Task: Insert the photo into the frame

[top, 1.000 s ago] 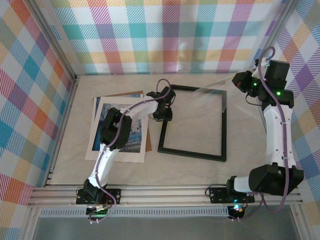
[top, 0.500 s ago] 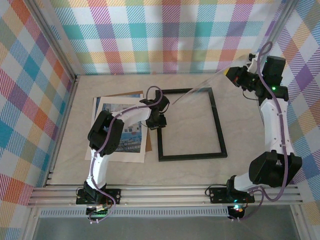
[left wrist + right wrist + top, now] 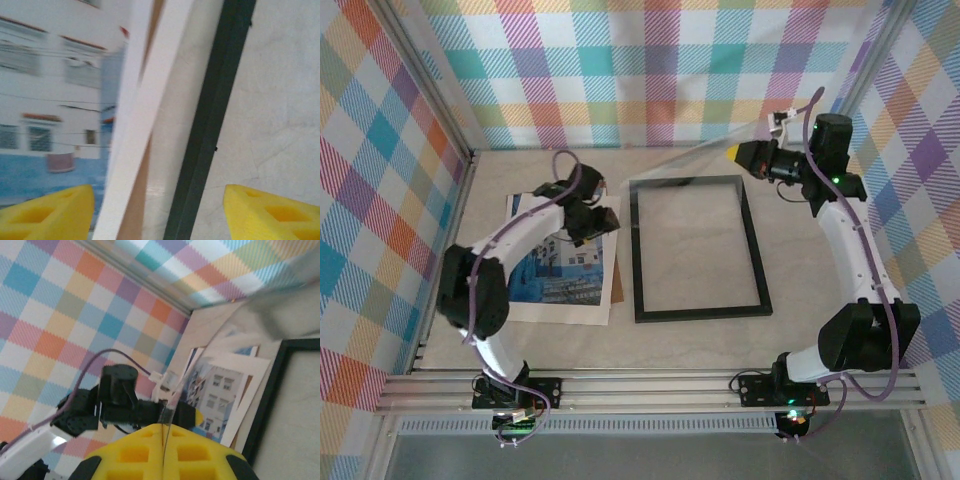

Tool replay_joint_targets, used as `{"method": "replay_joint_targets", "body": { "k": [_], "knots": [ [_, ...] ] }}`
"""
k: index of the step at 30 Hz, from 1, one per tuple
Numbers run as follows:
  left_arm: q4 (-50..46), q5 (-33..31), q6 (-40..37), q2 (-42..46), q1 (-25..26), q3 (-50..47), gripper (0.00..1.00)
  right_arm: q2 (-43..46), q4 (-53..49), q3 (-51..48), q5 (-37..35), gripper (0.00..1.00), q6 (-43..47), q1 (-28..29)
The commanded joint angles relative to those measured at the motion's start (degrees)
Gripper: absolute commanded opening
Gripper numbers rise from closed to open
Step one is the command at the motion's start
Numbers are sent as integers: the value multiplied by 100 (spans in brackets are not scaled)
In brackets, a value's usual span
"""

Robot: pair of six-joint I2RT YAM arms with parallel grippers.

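Tabletop (image 3: 690, 345) underneath all, pale and mottled. Next in size, black picture frame (image 3: 637, 250), flat at mid-table, portrait-wise, long sides running from near edge toward far wall, opening bare down to the tabletop. Just left of it, photo (image 3: 560, 285) of pale buildings in blue and white, face up on a stack with white mat border (image 3: 152, 100) and brown backing board (image 3: 134, 220), long axis roughly parallel to the frame's, slightly skewed; not yet inside the frame.

Left gripper (image 3: 603, 218) poised over the stack's far right part, close beside the frame's left rail; yellow fingertips (image 3: 50, 212) wide apart, holding nothing, photo under one tip, bare table inside the frame under the other. Right gripper (image 3: 735, 153) raised near the frame's far right corner, yellow pads (image 3: 135, 455) pressed together on the edge of a clear pane (image 3: 166, 412), thin, barely visible.

Left arm plainly the nearer to the photo, right arm occupied. Coming move probably a lowering of the clear pane onto the frame by the right gripper, the open left one drawing back leftward over the photo.
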State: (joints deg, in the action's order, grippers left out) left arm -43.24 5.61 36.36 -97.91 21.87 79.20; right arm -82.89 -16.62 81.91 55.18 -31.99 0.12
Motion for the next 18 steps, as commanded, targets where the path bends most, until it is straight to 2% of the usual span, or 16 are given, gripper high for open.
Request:
{"method": "replay_joint_targets", "body": {
  "k": [1,5,9,14,18],
  "knots": [
    [-99,164,19,203,-435,-625,69,-128,510,-358,578,0,-35,178],
    [150,194,160,459,-792,-1120,69,-366,268,-703,820,0,313,312],
    [164,46,149,509,-818,-1200,70,-506,122,-1302,906,0,646,311],
    [263,162,175,445,-824,-1138,70,-739,-514,-1814,676,0,1361,313],
    [273,290,161,279,-824,-916,70,-1108,-1216,-1751,448,0,1835,304]
  ]
}}
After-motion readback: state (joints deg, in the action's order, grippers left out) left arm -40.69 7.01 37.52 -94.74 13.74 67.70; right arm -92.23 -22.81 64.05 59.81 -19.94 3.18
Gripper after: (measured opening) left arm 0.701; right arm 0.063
